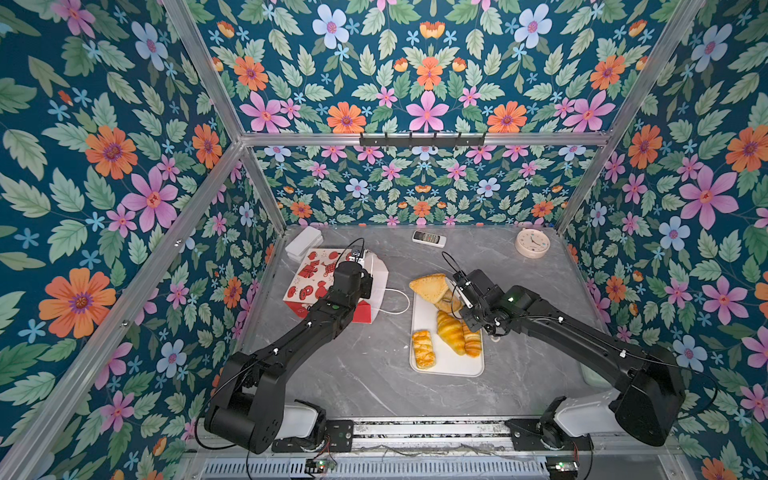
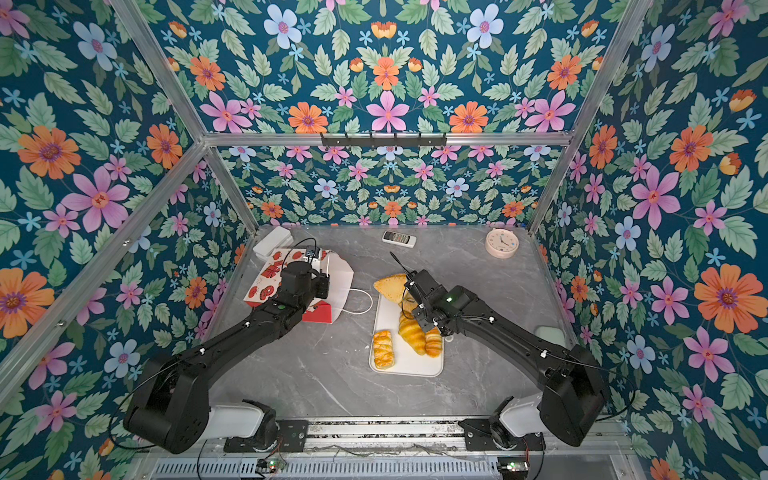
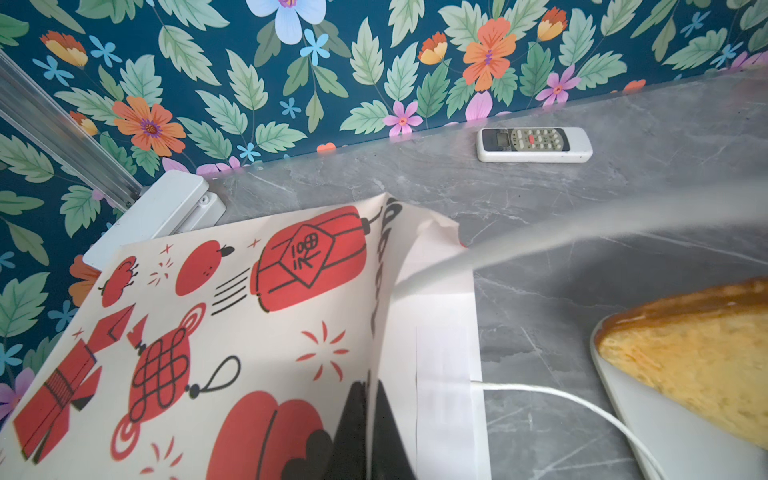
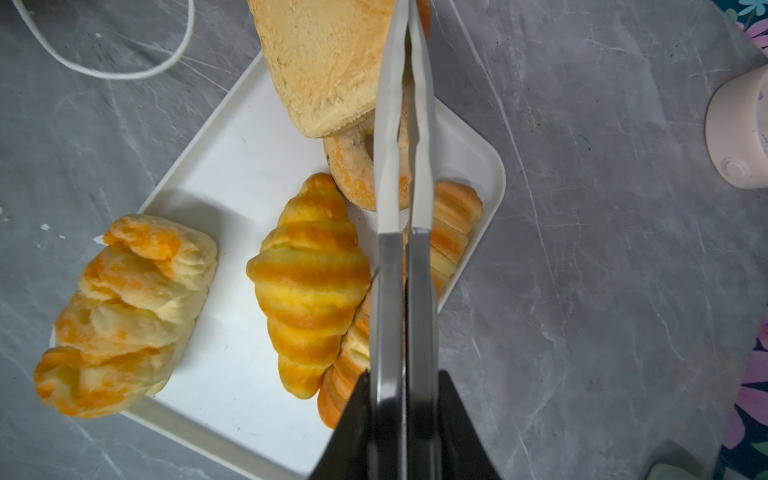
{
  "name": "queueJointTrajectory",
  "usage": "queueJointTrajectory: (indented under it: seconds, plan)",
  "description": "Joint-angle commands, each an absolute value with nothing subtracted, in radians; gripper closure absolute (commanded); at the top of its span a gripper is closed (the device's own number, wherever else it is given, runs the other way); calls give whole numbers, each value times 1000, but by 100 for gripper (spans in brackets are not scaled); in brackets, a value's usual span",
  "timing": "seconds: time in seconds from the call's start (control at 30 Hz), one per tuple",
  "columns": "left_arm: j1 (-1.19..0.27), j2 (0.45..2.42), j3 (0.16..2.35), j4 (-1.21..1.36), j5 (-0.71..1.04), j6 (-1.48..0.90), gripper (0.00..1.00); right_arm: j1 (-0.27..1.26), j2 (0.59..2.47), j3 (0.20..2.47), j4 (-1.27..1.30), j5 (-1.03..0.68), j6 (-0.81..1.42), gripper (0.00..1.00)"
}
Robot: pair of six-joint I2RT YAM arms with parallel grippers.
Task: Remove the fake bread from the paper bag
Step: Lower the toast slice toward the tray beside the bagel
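Fake bread (image 1: 451, 332) lies on the tray (image 1: 446, 365); left fingers (image 3: 353, 419) clamp the paper bag (image 1: 311, 274), right fingers (image 4: 388, 145) together.

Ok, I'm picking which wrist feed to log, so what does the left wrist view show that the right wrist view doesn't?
Only the left wrist view: the paper bag, a remote control and a white box in the corner. Only the right wrist view: a croissant, a ridged roll, a plaited pastry, a bagel and the shut right gripper. Both: the flat bread slice, the white tray and the bag's cord handle.
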State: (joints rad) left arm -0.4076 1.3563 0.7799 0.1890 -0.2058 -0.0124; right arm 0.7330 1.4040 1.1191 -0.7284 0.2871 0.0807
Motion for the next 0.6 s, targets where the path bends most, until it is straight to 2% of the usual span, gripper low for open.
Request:
queueJointTrajectory:
  seconds: [0.0, 0.27, 0.57]
  plan:
    - [-406, 1352, 776, 228, -198, -26, 100, 761, 1416, 1115, -711, 332, 86, 95]
    - [-403, 1351, 762, 241, -192, -31, 100, 831, 1441, 1090, -754, 395, 113, 95]
    - [-402, 1354, 749, 256, -183, -38, 100, 837, 1393, 1078, -757, 433, 148, 95]
